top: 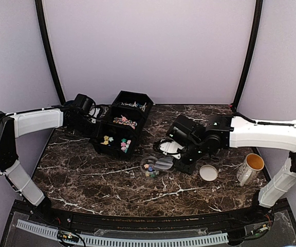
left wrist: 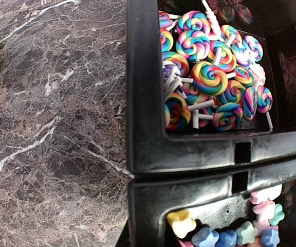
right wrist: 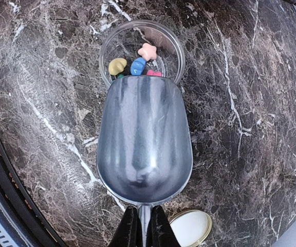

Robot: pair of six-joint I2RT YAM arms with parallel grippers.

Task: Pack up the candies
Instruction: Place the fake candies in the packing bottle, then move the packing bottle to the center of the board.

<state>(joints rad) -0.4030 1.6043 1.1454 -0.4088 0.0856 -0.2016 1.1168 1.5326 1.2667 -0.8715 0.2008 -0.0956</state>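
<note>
My right end effector (right wrist: 141, 226) is clamped shut on the thin handle of the silver metal scoop (right wrist: 144, 139). I hold the scoop with its mouth over the near rim of the clear round plastic cup (right wrist: 174, 46) — my reading is that this lets a load slide straight into the cup rather than onto the dark marble table (right wrist: 240, 128). The scoop's bowl looks empty. My left end effector (top: 91, 117) sits closed beside the black tiered plastic bin (top: 118, 135), likely to steady it; whether it touches the wall I can't tell. The round tan lid (right wrist: 191, 229) lies on the table near the cup, so the cup's mouth is free.

The candies (right wrist: 137, 64) in the cup are few — small glossy pieces, one yellow, one blue, one a pale pink flower shape, plus a bit of red-pink. Far more sit in the bin: star-shaped candies (left wrist: 225, 237) in yellow, blue, green and pink in the lower compartment, and rainbow swirl lollipops (left wrist: 209, 77) in the one above.
</note>
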